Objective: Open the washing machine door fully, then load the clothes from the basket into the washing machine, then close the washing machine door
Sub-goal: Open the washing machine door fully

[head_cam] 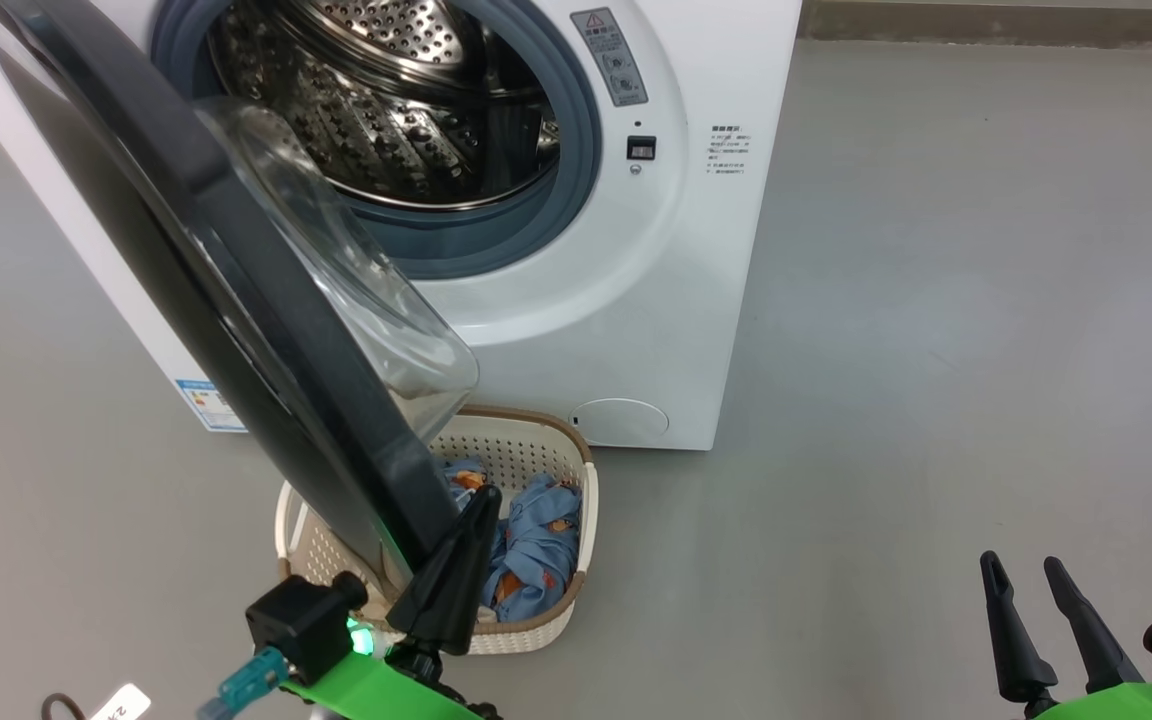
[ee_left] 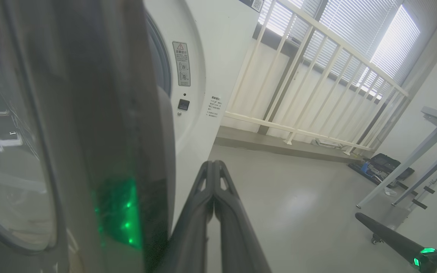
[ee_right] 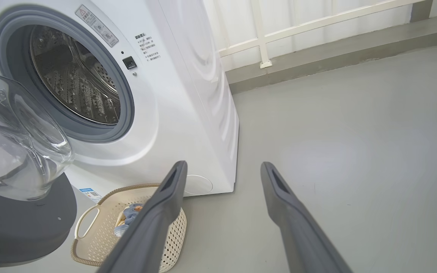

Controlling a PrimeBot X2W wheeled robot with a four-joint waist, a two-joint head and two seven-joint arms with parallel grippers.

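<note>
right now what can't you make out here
1. Head view: the door hides the left half of the basket, so the clothes cannot be counted.
2. Head and left wrist views: whether the shut left gripper touches the door edge is unclear.
3. Head view: the top of the drum is cut off by the frame edge.
4. Sticker: print too small to read.

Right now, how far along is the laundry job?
The washing machine door is unlatched and partway open, showing a bare drum. In hand: the shut left pincer sits at its black rim, seemingly to swing it wider. Left: the clothes lie in the basket; loading and closing remain.
</note>
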